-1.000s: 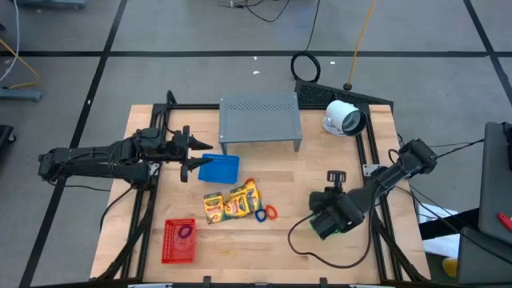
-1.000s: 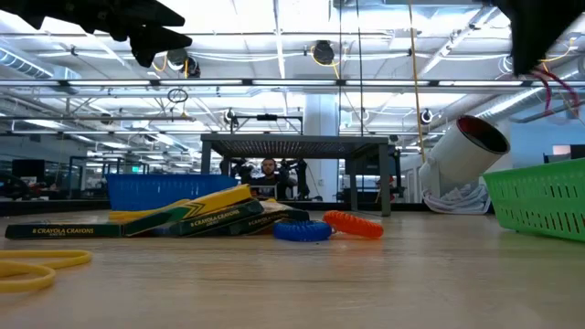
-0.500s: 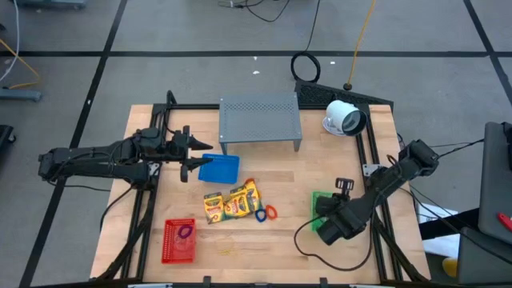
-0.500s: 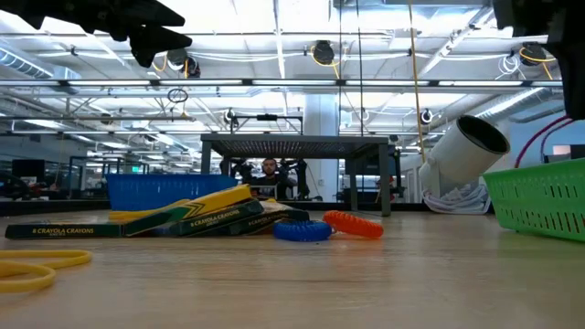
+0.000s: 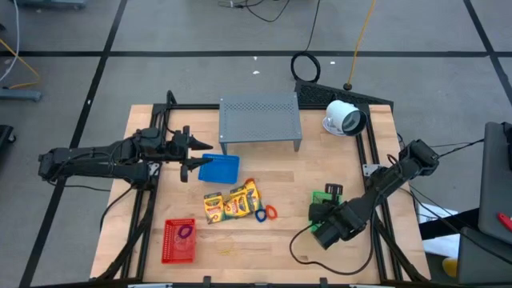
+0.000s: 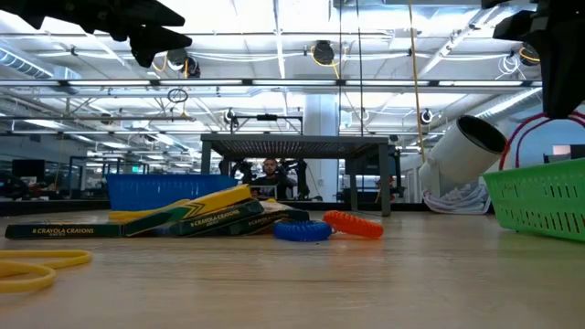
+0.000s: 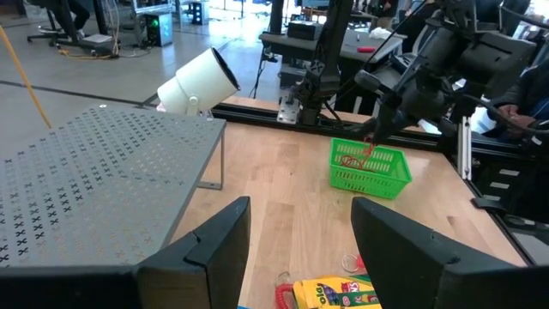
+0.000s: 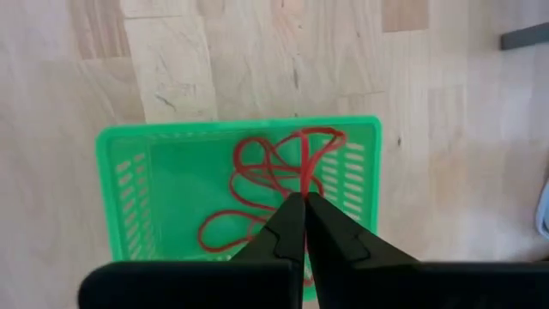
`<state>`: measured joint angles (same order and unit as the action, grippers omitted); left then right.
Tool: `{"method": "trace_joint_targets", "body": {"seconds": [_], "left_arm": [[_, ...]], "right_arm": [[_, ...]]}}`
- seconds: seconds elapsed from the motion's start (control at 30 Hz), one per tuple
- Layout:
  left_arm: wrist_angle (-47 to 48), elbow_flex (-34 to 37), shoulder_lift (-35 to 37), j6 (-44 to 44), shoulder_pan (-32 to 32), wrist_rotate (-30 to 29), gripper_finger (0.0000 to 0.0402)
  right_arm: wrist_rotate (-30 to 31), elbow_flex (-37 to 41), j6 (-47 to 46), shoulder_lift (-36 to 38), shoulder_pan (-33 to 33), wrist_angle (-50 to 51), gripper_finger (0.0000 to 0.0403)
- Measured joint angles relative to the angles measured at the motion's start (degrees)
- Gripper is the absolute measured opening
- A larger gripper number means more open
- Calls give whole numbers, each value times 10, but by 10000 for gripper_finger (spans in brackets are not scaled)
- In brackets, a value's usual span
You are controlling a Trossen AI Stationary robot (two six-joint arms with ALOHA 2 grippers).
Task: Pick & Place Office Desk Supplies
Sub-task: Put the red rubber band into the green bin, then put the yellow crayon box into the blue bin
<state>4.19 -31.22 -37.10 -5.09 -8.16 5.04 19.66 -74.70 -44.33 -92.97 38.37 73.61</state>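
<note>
A green basket (image 8: 146,189) with slotted walls holds red rubber-band loops (image 8: 266,193); the other baskets are blue (image 5: 218,169) and red (image 5: 178,241). The crayon packs (image 5: 232,202) are yellow and green, beside a blue loop (image 6: 302,230) and an orange loop (image 6: 354,224). The perforated stand (image 5: 260,118) is grey, the round device (image 5: 345,118) white, the table (image 5: 288,172) pale wood.

text: "CRAYOLA CRAYONS" | on: crayon pack (image 6: 50,231) side, low view

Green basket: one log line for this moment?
right gripper: shut on red rubber band | over green basket | left gripper: open, idle near blue basket
</note>
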Motion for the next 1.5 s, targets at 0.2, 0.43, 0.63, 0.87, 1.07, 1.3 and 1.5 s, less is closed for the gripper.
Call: {"method": "trace_joint_targets", "body": {"seconds": [0.2, 0.43, 0.63, 0.87, 1.07, 1.3, 1.5], "left_arm": [[0, 0, 0, -2, 7, 0, 214], [-1, 0, 0, 0, 22, 0, 214], [-2, 0, 0, 1, 25, -1, 214], [-2, 0, 0, 1, 25, -1, 214], [-2, 0, 0, 2, 25, -1, 214], [-2, 0, 0, 9, 25, -1, 214], [-1, 0, 0, 9, 25, -1, 214]], "right_arm": [[-5, 12, 0, 0, 0, -1, 0], [-34, 34, -17, 0, 0, -1, 0], [-35, 38, -44, 0, 0, -4, 10], [-34, 39, -45, 0, 0, -12, 42], [-33, 39, -45, 0, 0, -12, 73], [-13, 39, -31, 0, -2, -9, 97], [23, 7, -25, -1, -19, 28, 106]]}}
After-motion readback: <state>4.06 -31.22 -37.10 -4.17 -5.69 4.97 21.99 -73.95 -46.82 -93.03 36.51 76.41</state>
